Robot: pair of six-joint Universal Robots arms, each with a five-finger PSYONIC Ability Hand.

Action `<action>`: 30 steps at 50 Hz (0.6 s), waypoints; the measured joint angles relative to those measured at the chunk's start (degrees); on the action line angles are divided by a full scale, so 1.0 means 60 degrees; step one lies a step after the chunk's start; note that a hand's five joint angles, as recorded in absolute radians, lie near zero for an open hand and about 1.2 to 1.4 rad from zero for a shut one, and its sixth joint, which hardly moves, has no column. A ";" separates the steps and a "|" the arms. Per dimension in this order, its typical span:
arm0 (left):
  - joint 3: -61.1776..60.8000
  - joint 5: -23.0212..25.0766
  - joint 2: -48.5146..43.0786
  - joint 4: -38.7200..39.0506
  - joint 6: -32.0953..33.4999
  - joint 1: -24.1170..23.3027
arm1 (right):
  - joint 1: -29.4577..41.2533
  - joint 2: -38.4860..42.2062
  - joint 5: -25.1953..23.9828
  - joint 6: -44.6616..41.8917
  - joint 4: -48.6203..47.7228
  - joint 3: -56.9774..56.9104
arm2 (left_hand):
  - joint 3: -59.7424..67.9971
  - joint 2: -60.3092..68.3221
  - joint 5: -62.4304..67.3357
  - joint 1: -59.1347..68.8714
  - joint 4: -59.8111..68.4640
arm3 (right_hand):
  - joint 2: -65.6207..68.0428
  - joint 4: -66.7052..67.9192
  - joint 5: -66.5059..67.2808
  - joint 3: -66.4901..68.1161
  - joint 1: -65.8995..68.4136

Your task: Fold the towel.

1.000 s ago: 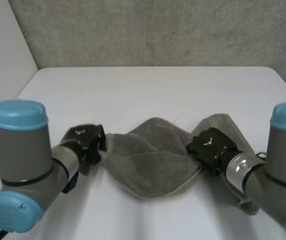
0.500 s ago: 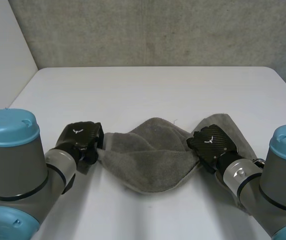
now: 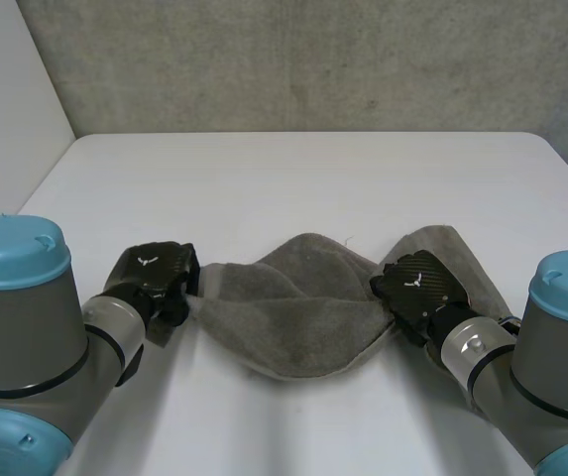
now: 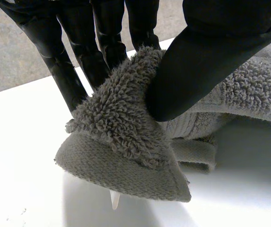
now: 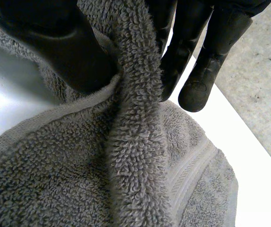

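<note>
Across the near part of the white table [image 3: 293, 178], the grey towel [image 3: 298, 322] stretched between the left hand [image 3: 155, 276], pinching one corner under its thumb, and the right hand [image 3: 422, 288], clamped on a fold at the opposite end.

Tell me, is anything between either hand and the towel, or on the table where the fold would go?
Nothing visible. The left hand and right hand each pinch the grey towel, and no object sits on the white table beyond it.
</note>
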 measured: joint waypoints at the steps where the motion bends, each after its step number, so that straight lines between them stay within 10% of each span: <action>1: 0.0000 0.0000 0.0000 0.0000 0.0000 0.0000 | 0.0000 0.0000 0.0001 -0.0002 0.0000 0.0000 | 0.0000 0.0000 0.0000 0.0000 0.0000 | 0.0000 0.0000 0.0000 0.0000 0.0000; 20: 0.0155 0.0017 -0.0249 0.0065 0.0003 0.0002 | -0.0009 0.0096 -0.0019 -0.0078 -0.0034 -0.0210 | 0.0000 0.0000 0.0000 0.0001 0.0000 | 0.0000 0.0000 0.0000 0.0000 0.0000; 30: 0.2874 0.0026 -0.1541 0.0302 0.0063 -0.0002 | 0.0000 0.1138 -0.0176 -0.1054 0.0192 -0.3222 | 0.0002 0.0002 0.0000 0.0001 0.0002 | 0.0000 0.0000 0.0000 0.0000 0.0006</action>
